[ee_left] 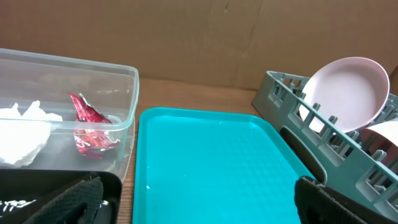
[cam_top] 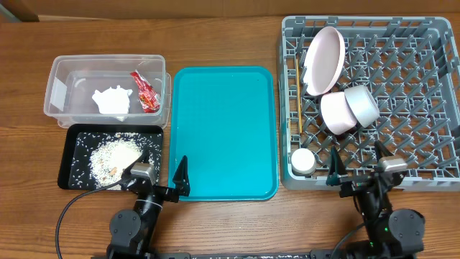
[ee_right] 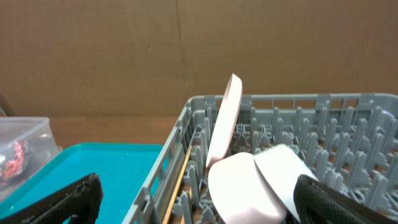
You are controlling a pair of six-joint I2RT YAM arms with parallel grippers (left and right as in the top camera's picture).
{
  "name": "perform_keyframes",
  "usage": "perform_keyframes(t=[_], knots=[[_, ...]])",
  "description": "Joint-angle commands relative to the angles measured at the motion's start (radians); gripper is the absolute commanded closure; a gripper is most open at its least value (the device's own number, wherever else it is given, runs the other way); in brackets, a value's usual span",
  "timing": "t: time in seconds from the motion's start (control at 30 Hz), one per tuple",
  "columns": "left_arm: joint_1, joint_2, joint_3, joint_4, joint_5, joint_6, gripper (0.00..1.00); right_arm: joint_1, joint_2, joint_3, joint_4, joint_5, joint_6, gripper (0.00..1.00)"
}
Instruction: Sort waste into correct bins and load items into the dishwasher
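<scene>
Wrapping up: sauce packet [cam_top: 146, 92], paper [cam_top: 115, 101] in clear tub [cam_top: 52, 93]; rice [cam_top: 115, 153] in black tray [cam_top: 65, 176]; plate [cam_top: 325, 59], bowls [cam_top: 336, 115], cup [cam_top: 302, 160], chopsticks [cam_top: 295, 93] in rack [cam_top: 417, 108]. L gripper [ee_left: 205, 205], R gripper [ee_right: 199, 208] spread wide, empty. Next: prob. final check only.

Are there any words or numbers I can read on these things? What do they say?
No words or numbers can be read in any view.
Red sauce packet: it may have printing, but it is too crumpled and blurred to read.
Clear tub, black tray, turquoise tray, dish rack: no lettering shows.
</scene>
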Motion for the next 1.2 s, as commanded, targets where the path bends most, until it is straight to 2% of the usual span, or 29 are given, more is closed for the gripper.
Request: perform_keyframes(t=[0.0, 0.23, 0.47, 0.6, 1.17], knots=[[0.011, -0.01, -0.004, -0.001, 0.006, -0.011, 0.0, -0.006, -0.06, -0.11, 0.097, -0.006, -0.006, 0.0], [0.011, -0.01, -0.004, -0.001, 0.006, -0.011, 0.0, -0.012, -0.059, -0.259, 0.309, -0.006, 0.001, 0.0], [0.011, -0.01, -0.004, -0.001, 0.006, -0.011, 0.0, -0.015, -0.059, -0.257, 0.288, -0.002, 0.0, 0.0], [0.011, -0.01, -0.004, -0.001, 0.006, -0.011, 0.0, -0.015, -0.059, -0.257, 0.212, -0.002, 0.001, 0.0], [0.011, -0.01, -0.004, -0.001, 0.006, -0.011, 0.0, -0.015, -0.056, -0.256, 0.213, -0.002, 0.001, 0.0]])
